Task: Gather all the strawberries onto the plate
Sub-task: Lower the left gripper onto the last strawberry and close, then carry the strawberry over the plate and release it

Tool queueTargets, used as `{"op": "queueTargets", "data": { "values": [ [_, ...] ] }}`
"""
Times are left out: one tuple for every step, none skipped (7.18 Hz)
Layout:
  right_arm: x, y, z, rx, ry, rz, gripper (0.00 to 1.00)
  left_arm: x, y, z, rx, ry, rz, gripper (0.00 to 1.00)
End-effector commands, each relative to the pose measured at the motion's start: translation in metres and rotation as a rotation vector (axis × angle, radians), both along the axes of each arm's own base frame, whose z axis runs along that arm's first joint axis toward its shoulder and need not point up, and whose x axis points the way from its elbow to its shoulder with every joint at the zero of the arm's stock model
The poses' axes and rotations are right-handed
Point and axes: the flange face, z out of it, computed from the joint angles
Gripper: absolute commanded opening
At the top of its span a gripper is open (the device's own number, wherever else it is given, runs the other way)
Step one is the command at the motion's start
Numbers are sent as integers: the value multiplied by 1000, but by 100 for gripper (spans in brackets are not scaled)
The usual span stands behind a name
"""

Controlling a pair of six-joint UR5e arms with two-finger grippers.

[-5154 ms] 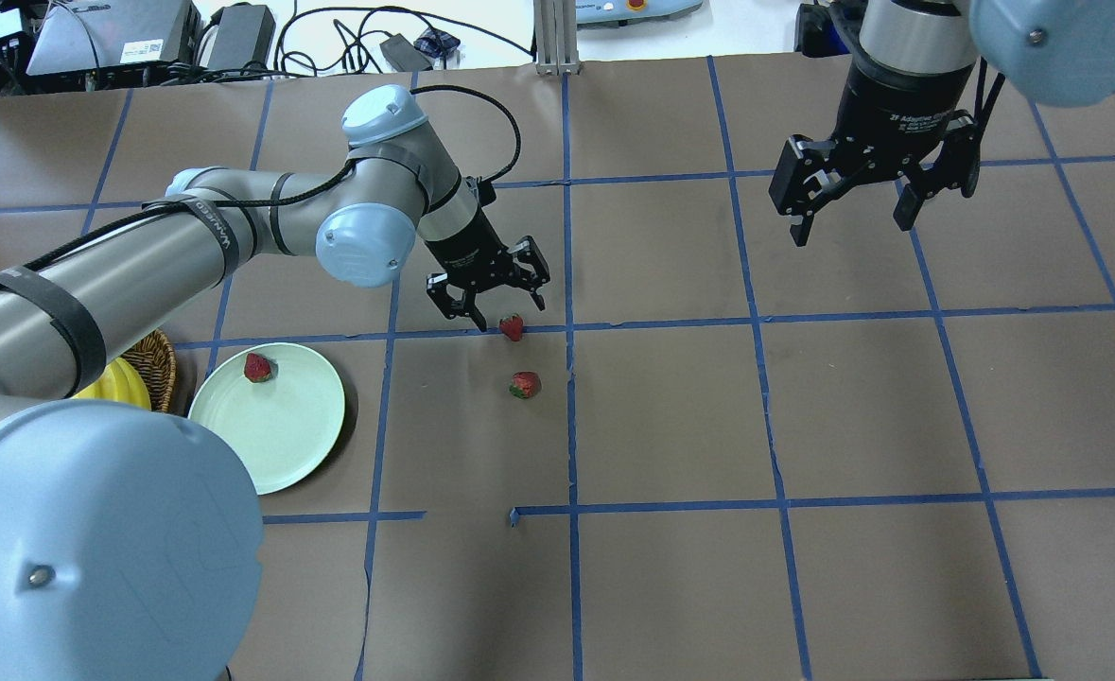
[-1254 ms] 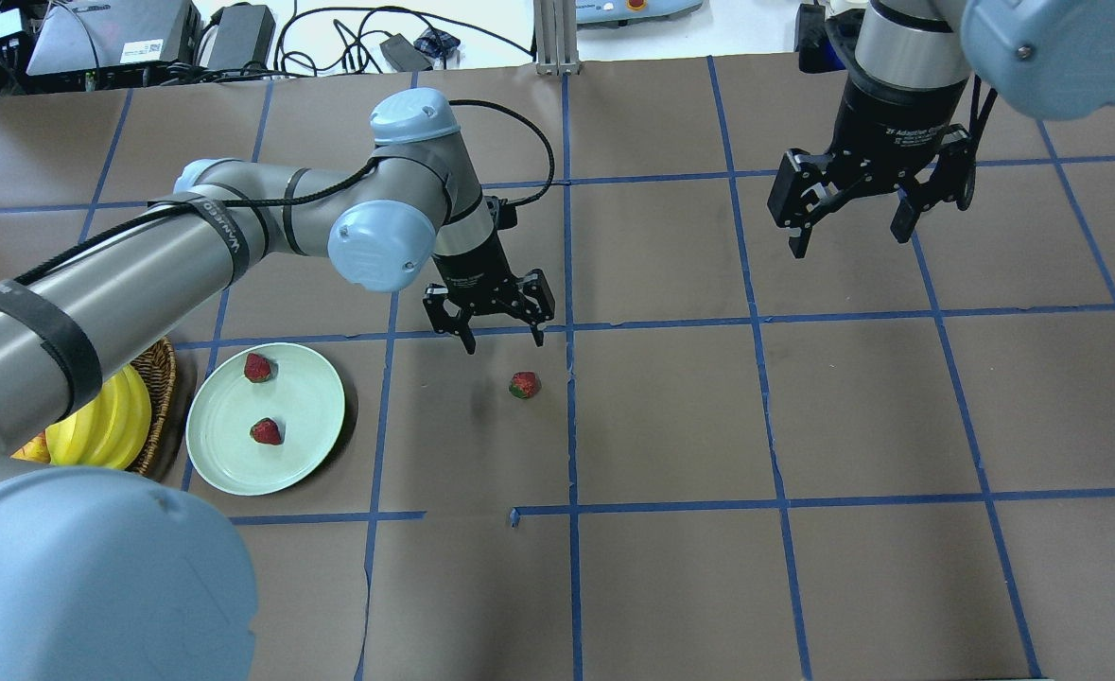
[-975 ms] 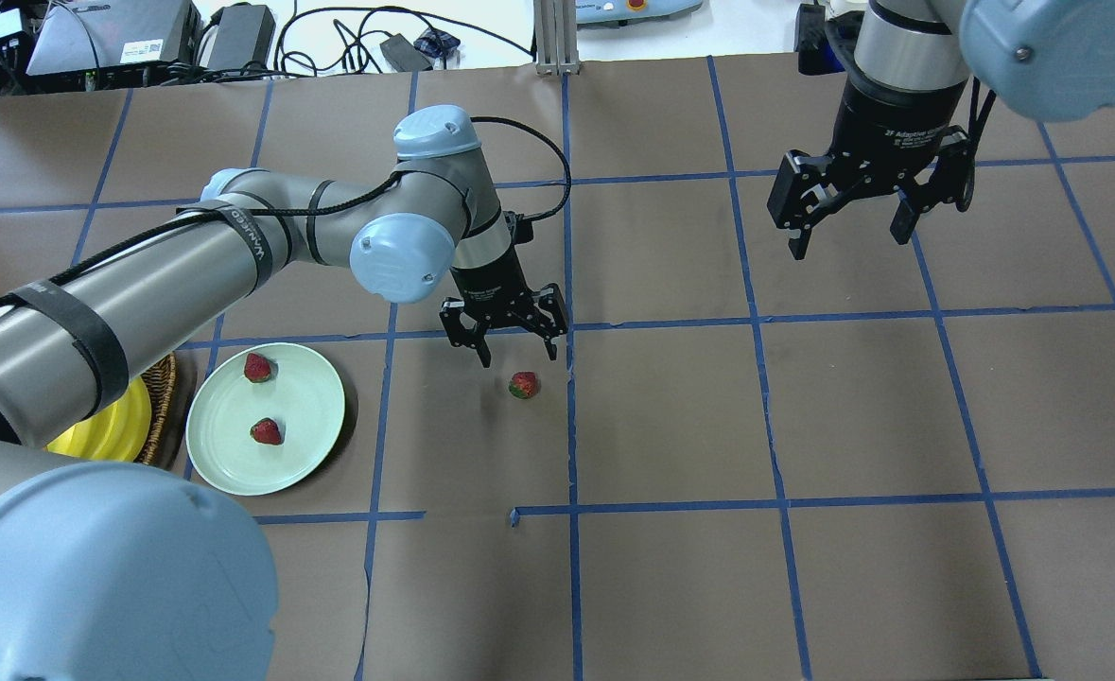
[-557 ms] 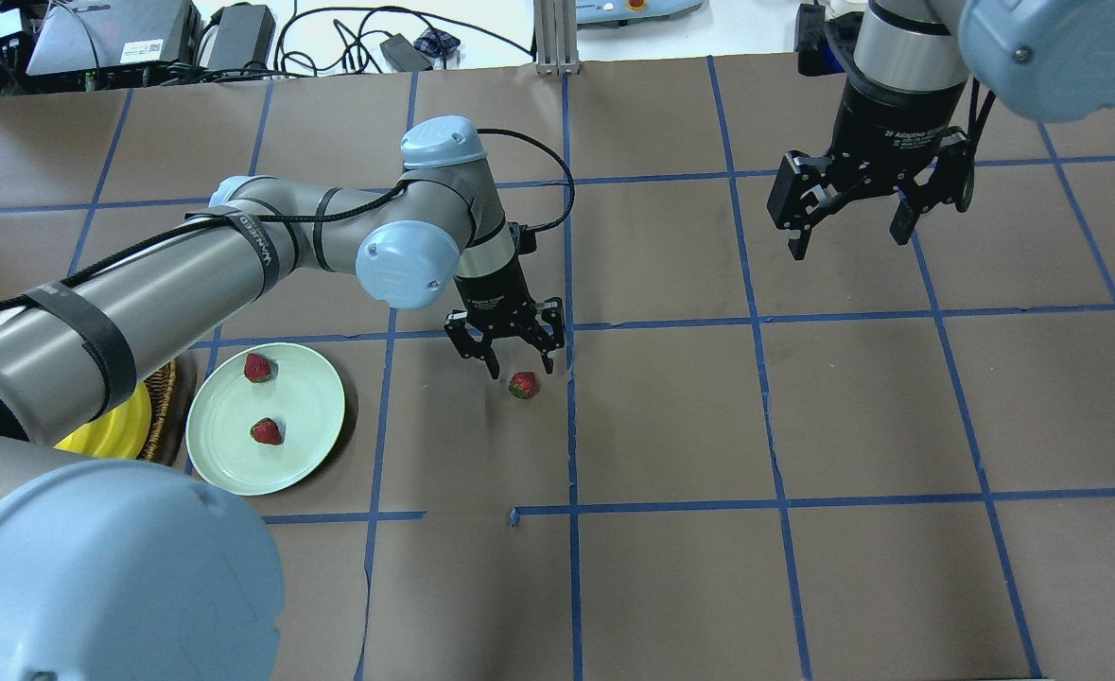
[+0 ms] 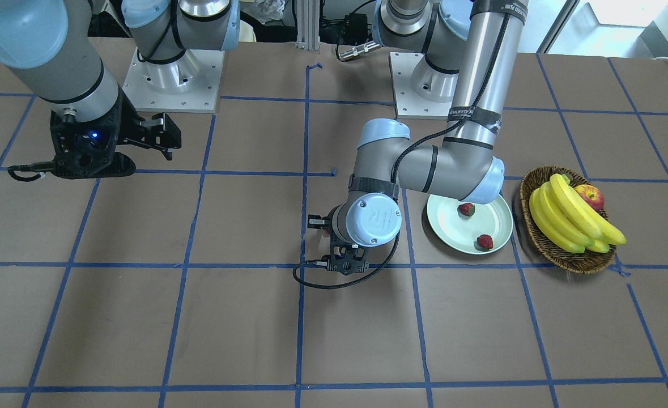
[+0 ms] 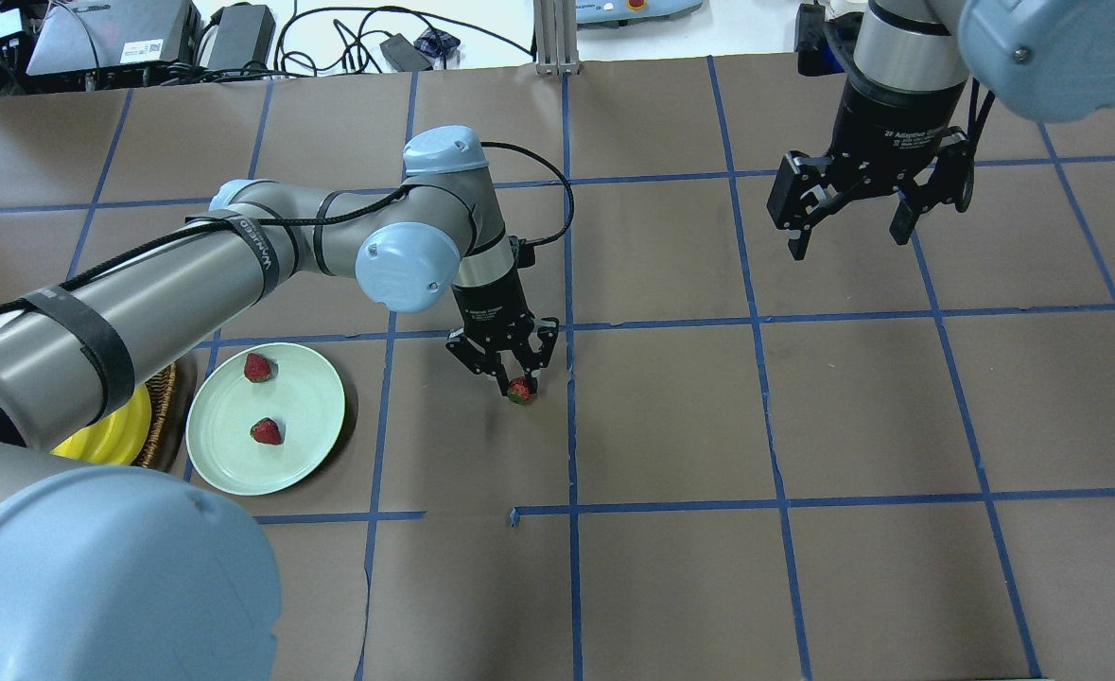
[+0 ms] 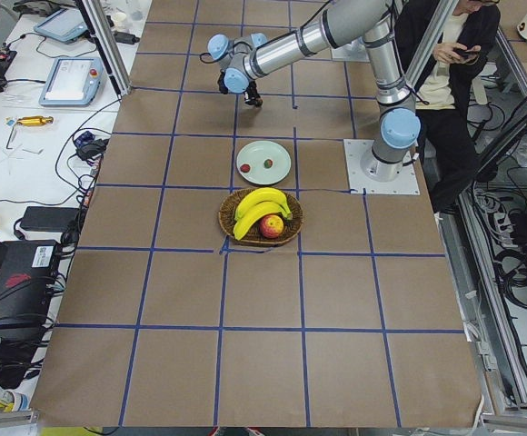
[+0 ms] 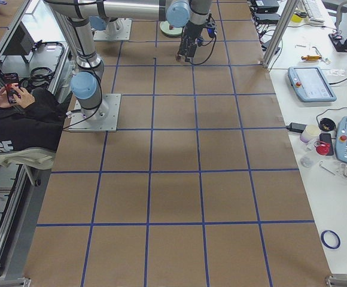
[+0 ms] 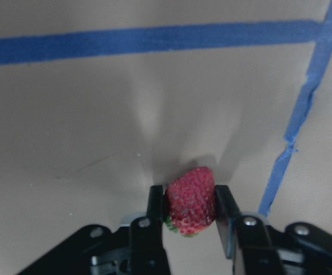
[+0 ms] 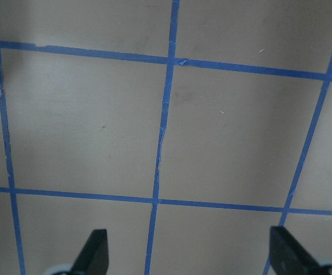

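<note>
A: Two strawberries (image 6: pixel 257 367) lie on the plate (image 6: pixel 306 402), lower left of the overhead view. Where's the third?
B: The last strawberry (image 9: pixel 192 200) rests on the table (image 6: pixel 708 426) at centre frame; the left gripper (image 6: pixel 517 382) pinches its sides, low, probably to lift it cleanly.
A: And the right gripper (image 6: pixel 848 236)?
B: Spread wide, holding nothing, upper right, likely kept clear. The basket (image 5: pixel 560 258) beside the plate holds bananas (image 5: pixel 566 215) and an apple (image 5: pixel 590 196).

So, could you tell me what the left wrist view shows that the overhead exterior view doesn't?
Only the wrist view: both fingers pressed against the sides of the third strawberry. Only the overhead: the plate holding two strawberries, and the right gripper open, far off. Both: the left gripper around that berry, beside blue tape.
</note>
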Motion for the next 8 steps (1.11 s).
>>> {"op": "queueTargets", "data": {
  "values": [
    [-1, 0, 1, -1, 1, -1, 100, 15, -5, 44, -46, -76, -37, 0],
    [-1, 0, 1, -2, 3, -1, 100, 29, -8, 67, -20, -92, -70, 0],
    [-1, 0, 1, -2, 1, -1, 100, 64, -11, 71, 4, -144, -127, 0],
    [-1, 0, 1, -2, 1, -1, 100, 105, -14, 65, 41, -198, -162, 0],
    [0, 0, 1, -2, 1, 0, 100, 137, -14, 55, 69, -221, -181, 0],
    [0, 1, 1, -1, 1, -1, 100, 169, -12, 45, 103, -243, -235, 0],
    [0, 1, 1, -1, 1, -1, 100, 204, -13, 42, 126, -273, -231, 0],
    [0, 1, 1, -1, 1, -1, 100, 224, -12, 32, 157, -247, -257, 0]
  ]
}}
